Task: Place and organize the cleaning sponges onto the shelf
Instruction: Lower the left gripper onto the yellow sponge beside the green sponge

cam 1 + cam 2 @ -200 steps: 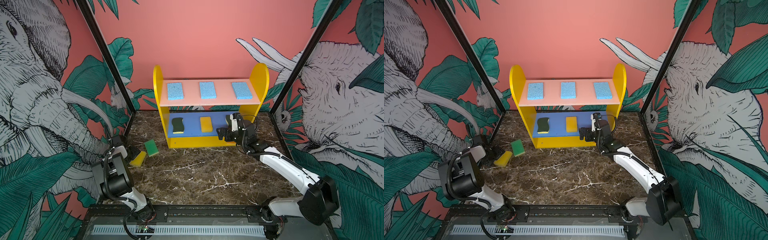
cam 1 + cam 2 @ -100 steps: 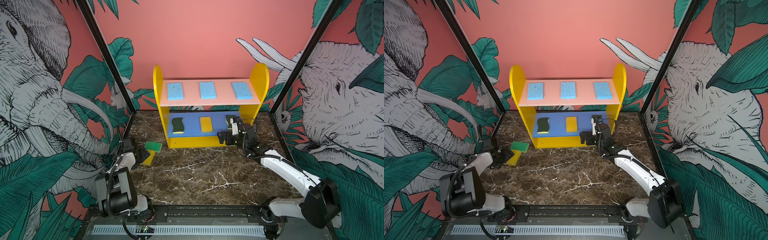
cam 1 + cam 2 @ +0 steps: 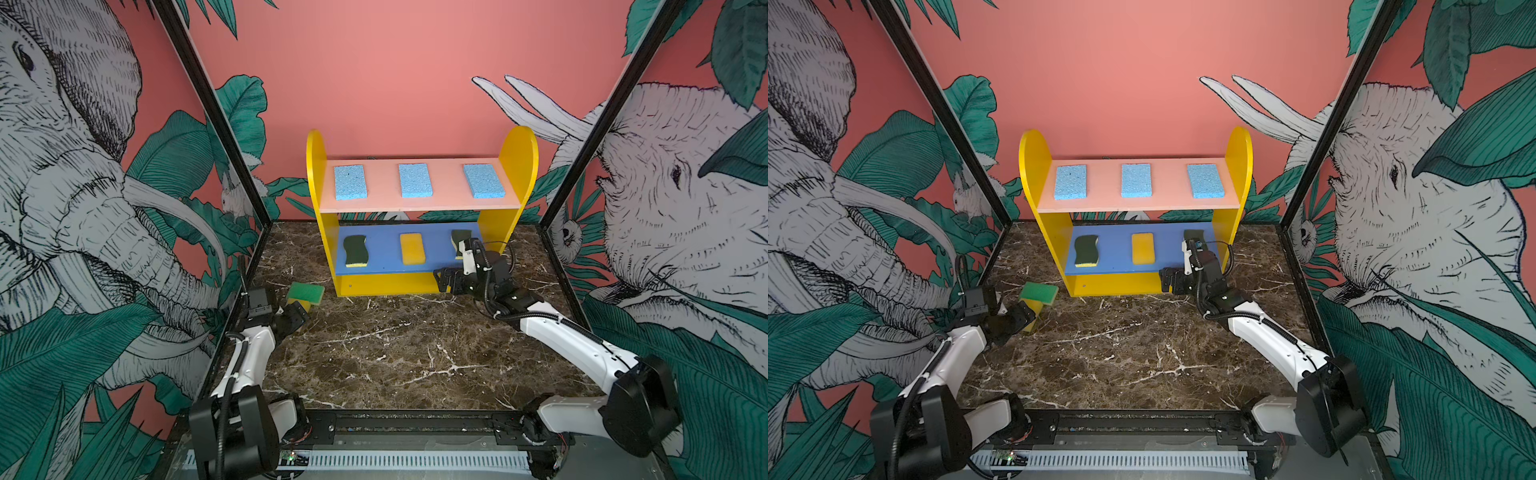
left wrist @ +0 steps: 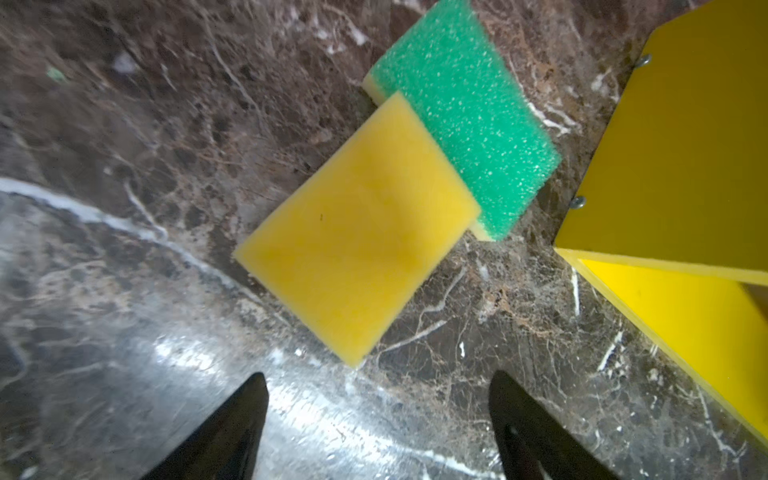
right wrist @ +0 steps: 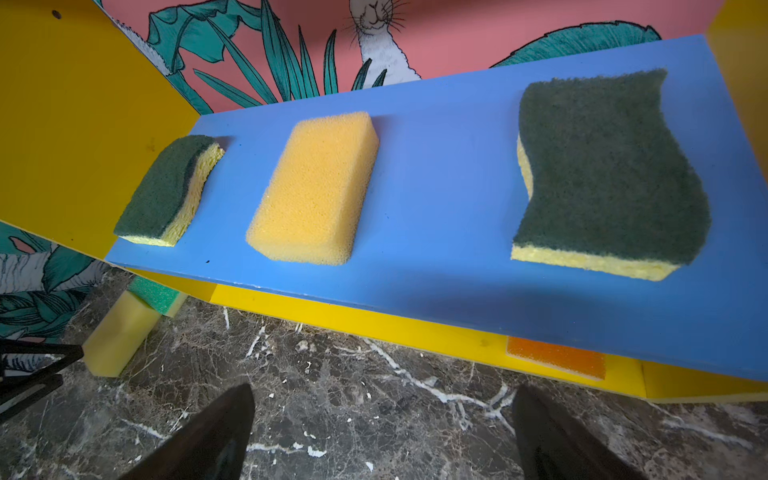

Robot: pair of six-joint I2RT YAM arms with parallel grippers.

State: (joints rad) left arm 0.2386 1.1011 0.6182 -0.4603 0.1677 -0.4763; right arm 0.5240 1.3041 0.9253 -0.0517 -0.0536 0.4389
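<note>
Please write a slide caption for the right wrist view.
Right end effector, open, facing blue board: two wavy green sponges, one yellow sponge.

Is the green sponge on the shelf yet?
No. The green sponge lies on the tabletop beside the shelf, touching a yellow sponge.

Brown marble tabletop (image 3: 395,357), elephant-mural walls (image 3: 62,187)

Yellow sponge (image 4: 357,232) touching green sponge (image 4: 465,112), marble tabletop (image 4: 124,166)
</note>
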